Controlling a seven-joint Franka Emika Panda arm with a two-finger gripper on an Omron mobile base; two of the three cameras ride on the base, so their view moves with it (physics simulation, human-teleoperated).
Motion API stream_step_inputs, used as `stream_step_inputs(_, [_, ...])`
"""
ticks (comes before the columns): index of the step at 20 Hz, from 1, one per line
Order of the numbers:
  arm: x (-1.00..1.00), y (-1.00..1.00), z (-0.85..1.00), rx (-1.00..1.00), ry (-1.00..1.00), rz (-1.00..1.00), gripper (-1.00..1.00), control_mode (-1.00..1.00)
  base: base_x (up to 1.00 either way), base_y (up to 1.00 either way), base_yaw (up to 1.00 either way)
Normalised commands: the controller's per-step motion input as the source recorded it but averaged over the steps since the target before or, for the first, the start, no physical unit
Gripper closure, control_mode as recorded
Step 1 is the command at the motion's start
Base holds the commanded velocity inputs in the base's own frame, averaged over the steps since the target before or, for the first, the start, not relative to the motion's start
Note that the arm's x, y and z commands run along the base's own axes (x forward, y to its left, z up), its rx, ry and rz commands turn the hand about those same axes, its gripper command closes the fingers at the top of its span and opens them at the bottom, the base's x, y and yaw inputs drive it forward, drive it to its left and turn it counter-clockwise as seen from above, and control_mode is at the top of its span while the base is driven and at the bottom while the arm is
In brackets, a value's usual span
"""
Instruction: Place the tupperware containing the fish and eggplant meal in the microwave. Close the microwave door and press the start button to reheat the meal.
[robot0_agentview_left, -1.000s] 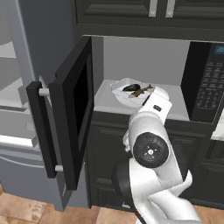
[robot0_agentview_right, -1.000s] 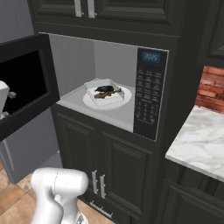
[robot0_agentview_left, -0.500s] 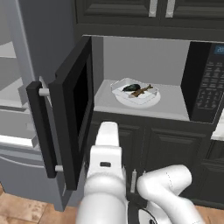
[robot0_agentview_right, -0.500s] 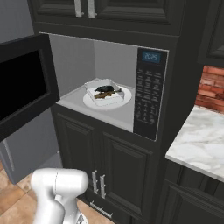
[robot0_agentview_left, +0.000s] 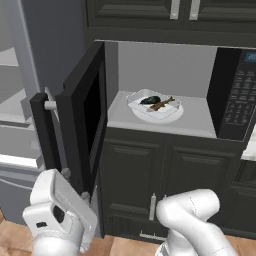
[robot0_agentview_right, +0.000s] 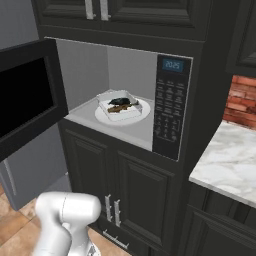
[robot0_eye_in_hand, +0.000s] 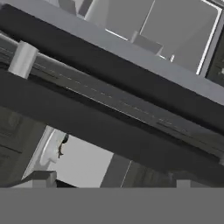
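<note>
The black microwave (robot0_agentview_left: 239, 95) (robot0_agentview_right: 170, 105) stands open. Inside it, the translucent tupperware (robot0_agentview_left: 150, 107) (robot0_agentview_right: 111, 96) rests on a white round plate (robot0_agentview_left: 175, 114) (robot0_agentview_right: 142, 112) and holds the dark fish and eggplant meal (robot0_agentview_left: 156, 102) (robot0_agentview_right: 120, 103). The microwave door (robot0_agentview_left: 82, 115) (robot0_agentview_right: 25, 100) (robot0_eye_in_hand: 87, 122) is swung wide to the left, its bar handle (robot0_agentview_left: 42, 130) (robot0_eye_in_hand: 109, 54) facing outward. My gripper (robot0_agentview_left: 75, 184) (robot0_eye_in_hand: 109, 181) sits low in front of the door's free edge, pointing forward at the door. It is open, tips wide apart, holding nothing.
The tall grey fridge (robot0_agentview_left: 20, 100) stands just left of the open door. Dark cabinet doors (robot0_agentview_left: 150, 175) (robot0_agentview_right: 130, 185) fill the space below the microwave. A marble counter (robot0_agentview_right: 230, 165) and a brick wall (robot0_agentview_right: 242, 100) lie to the right.
The arm has swung from in front of the microwave opening down and to the left, ending in front of the open door's free edge. The tupperware and the door have not moved.
</note>
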Motion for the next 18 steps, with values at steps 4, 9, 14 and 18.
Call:
stream_step_inputs(4, [0.33, 1.00, -0.12, -0.28, 0.00, -0.06, -1.00, -1.00, 0.00, 0.00, 0.00])
stream_step_inputs(9, [0.30, 0.81, -0.15, -0.16, 0.00, -0.06, -1.00, -1.00, 0.00, 0.00, 0.00])
stream_step_inputs(14, [0.20, 0.47, -0.06, 0.00, 0.07, 0.00, -1.00, -1.00, 0.00, 0.00, 0.00])
stream_step_inputs(18, [0.43, 0.29, 0.00, 0.00, 0.08, 0.00, -1.00, -1.00, 0.00, 0.00, 0.00])
